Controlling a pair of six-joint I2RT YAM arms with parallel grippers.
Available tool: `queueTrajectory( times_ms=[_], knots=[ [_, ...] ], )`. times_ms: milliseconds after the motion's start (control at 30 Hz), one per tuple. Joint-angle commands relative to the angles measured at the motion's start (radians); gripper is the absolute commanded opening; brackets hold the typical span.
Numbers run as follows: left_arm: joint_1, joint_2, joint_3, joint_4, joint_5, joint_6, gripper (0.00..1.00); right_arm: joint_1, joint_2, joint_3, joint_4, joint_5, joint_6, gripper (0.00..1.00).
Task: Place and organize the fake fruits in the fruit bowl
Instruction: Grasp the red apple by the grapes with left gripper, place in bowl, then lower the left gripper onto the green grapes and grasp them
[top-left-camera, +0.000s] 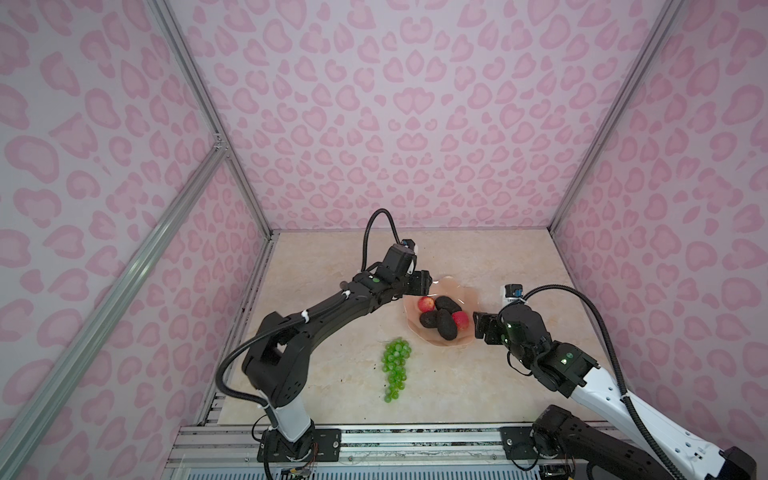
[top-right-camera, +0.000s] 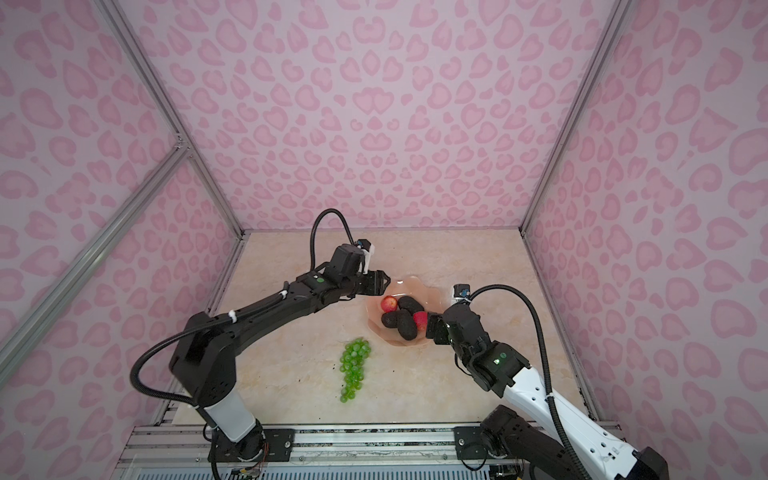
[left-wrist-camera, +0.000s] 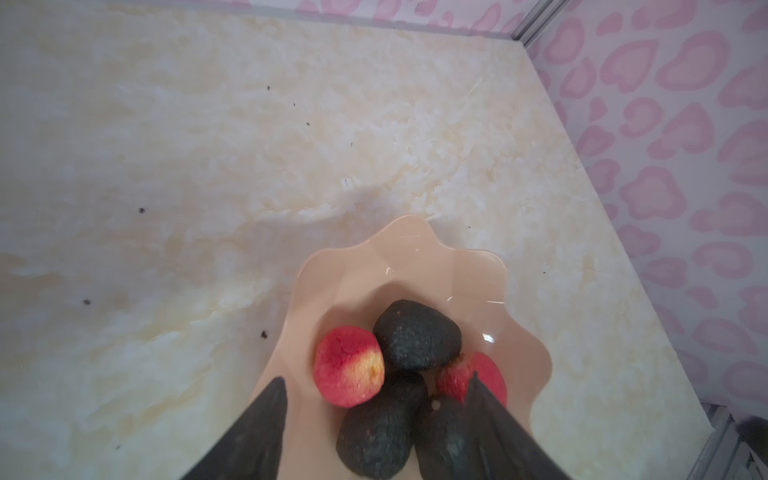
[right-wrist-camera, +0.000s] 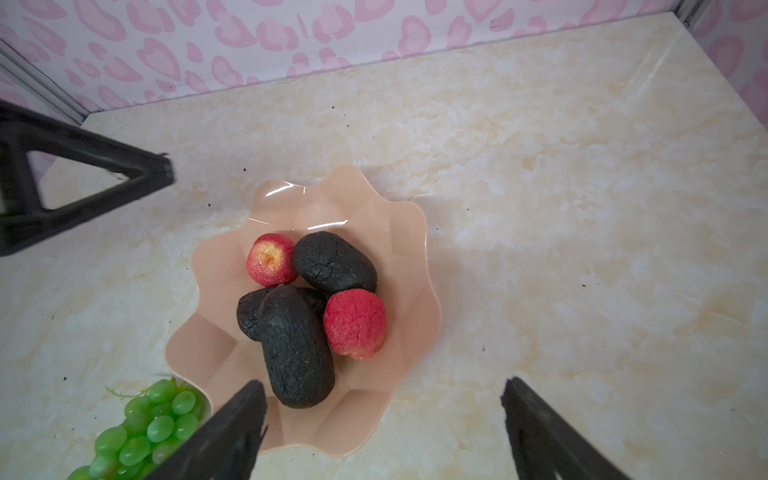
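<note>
The peach-pink fruit bowl (top-left-camera: 454, 288) (top-right-camera: 419, 286) (right-wrist-camera: 374, 208) holds three dark avocados (top-left-camera: 445, 325) (right-wrist-camera: 295, 345) and two red fruits (top-left-camera: 426, 304) (right-wrist-camera: 355, 324), seen in both top views. The green grapes (top-left-camera: 395, 365) (top-right-camera: 353, 368) (right-wrist-camera: 145, 428) lie on the table, just in front of the bowl and to its left. My left gripper (top-left-camera: 424, 284) (left-wrist-camera: 377, 377) hovers open over the bowl's far left rim, above a red fruit (left-wrist-camera: 347, 365), holding nothing. My right gripper (top-left-camera: 480, 326) (right-wrist-camera: 385, 382) stands open at the bowl's right rim, empty.
The marble tabletop (top-left-camera: 332, 291) is boxed in by pink patterned walls (top-left-camera: 415, 124) on three sides. A metal rail (top-left-camera: 374, 440) with both arm bases runs along the front edge. One finger (right-wrist-camera: 104, 183) of the left gripper shows in the right wrist view.
</note>
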Motion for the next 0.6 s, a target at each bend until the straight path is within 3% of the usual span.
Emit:
queueTrajectory(
  times_ms=[0, 167, 300, 567],
  knots=[
    [0.001, -0.196, -0.158, 0.016, -0.105, -0.008, 0.71, -0.005, 0.007, -0.001, 0.011, 0.015, -0.016, 0.89],
    [-0.011, -0.520, -0.493, 0.030, -0.158, -0.033, 0.74, -0.007, 0.034, -0.007, 0.046, 0.015, -0.017, 0.90],
    [-0.042, -0.701, -0.721, 0.110, -0.169, -0.065, 0.76, -0.006, 0.052, -0.009, 0.082, 0.008, -0.024, 0.91],
    [-0.115, -0.791, -0.917, 0.279, -0.215, -0.074, 0.78, -0.006, 0.034, -0.027, 0.097, -0.010, -0.006, 0.91]
  ],
)
